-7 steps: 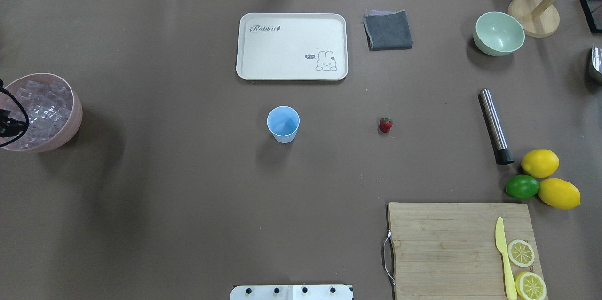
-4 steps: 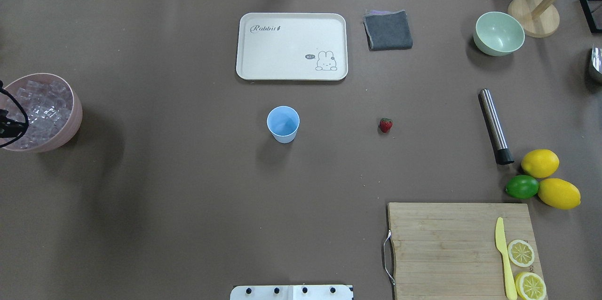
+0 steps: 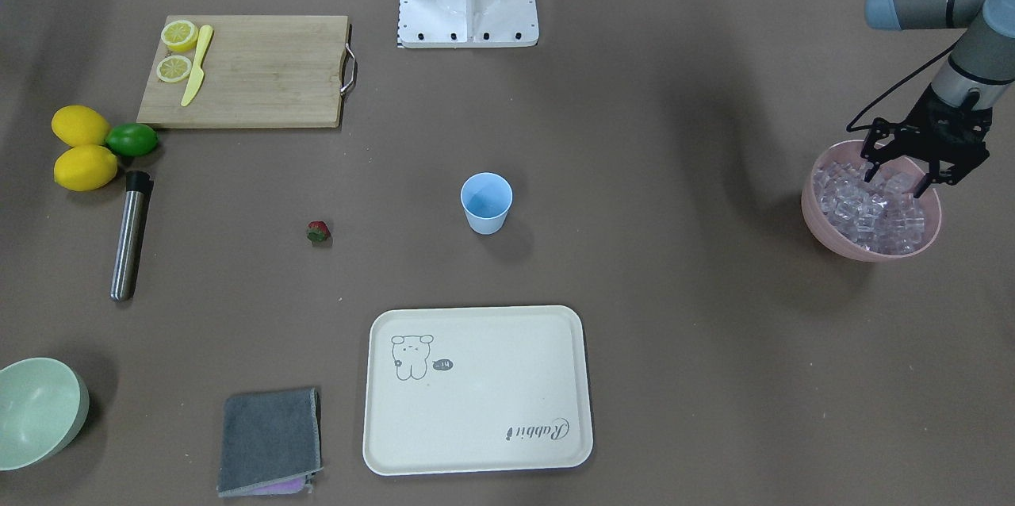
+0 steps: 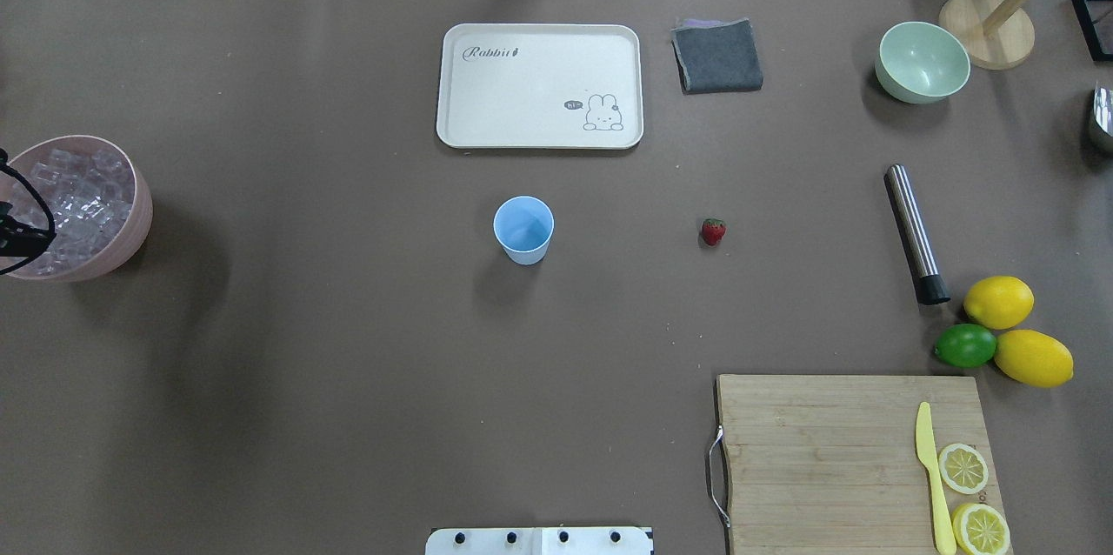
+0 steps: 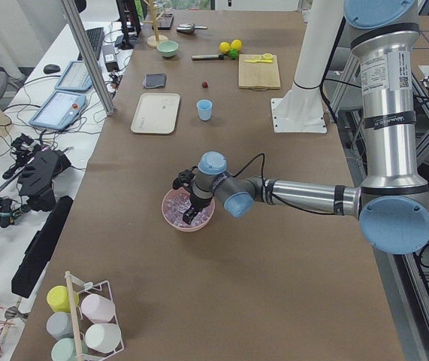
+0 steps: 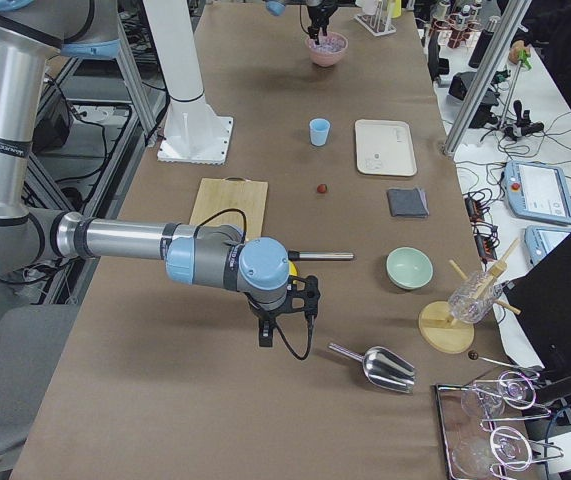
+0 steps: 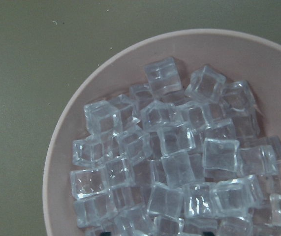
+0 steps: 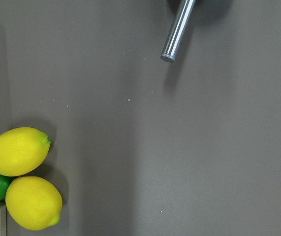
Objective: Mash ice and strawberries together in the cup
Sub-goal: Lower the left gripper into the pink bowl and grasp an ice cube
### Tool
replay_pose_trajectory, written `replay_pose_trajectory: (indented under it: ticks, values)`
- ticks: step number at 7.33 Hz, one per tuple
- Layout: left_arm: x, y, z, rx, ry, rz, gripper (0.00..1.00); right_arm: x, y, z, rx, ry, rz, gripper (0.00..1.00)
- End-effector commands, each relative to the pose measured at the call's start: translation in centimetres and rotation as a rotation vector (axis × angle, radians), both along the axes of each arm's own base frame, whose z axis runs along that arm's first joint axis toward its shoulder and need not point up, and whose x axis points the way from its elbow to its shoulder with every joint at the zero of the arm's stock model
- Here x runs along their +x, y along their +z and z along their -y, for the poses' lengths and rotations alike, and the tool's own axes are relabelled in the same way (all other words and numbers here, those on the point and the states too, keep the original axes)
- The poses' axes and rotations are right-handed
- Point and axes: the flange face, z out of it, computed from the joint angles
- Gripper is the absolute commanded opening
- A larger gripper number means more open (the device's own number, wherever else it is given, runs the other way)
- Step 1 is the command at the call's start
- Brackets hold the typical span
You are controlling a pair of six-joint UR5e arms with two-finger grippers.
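A: Quick, where's the left gripper (image 3: 898, 179)?

B: Right edge of the front-facing view. Jaws spread apart, tips pointing down into the pink bowl (image 3: 842, 249).

A: And the ice (image 3: 868, 214)?

B: Piled in that bowl, directly under the fingers. The left wrist view has the cubes at lower right, with the bowl rim curving through the upper left. Can't tell if the tips touch a cube.

A: What about the cup (image 3: 486, 203)?

B: Upright, centre of frame, well apart from the bowl. The strawberry (image 3: 318, 231) lies further left, alone on the table (image 3: 674, 268).

A: And the right gripper (image 6: 283, 305)?

B: Middle of the right side view, high over the table near the lemons (image 8: 18, 151). Jaws wide apart.
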Motion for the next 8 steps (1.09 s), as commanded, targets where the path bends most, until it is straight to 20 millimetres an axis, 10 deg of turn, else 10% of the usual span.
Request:
replay_pose_trajectory:
  ticks: [1,2,8]
  values:
    - [0.0,0.0,0.0,0.0,-0.001,0.001,0.28,0.3,-0.1,-0.2,0.0,0.011,0.006,1.0]
    - [0.1,-0.4,0.1,-0.019,-0.029,-0.012,0.0,0.7,-0.3,-0.3,0.001,0.024,0.019,1.0]
    - [0.8,-4.4,1.4,-0.04,-0.015,-0.033,0.0,1.7,-0.4,-0.1,-0.002,0.053,0.021,1.0]
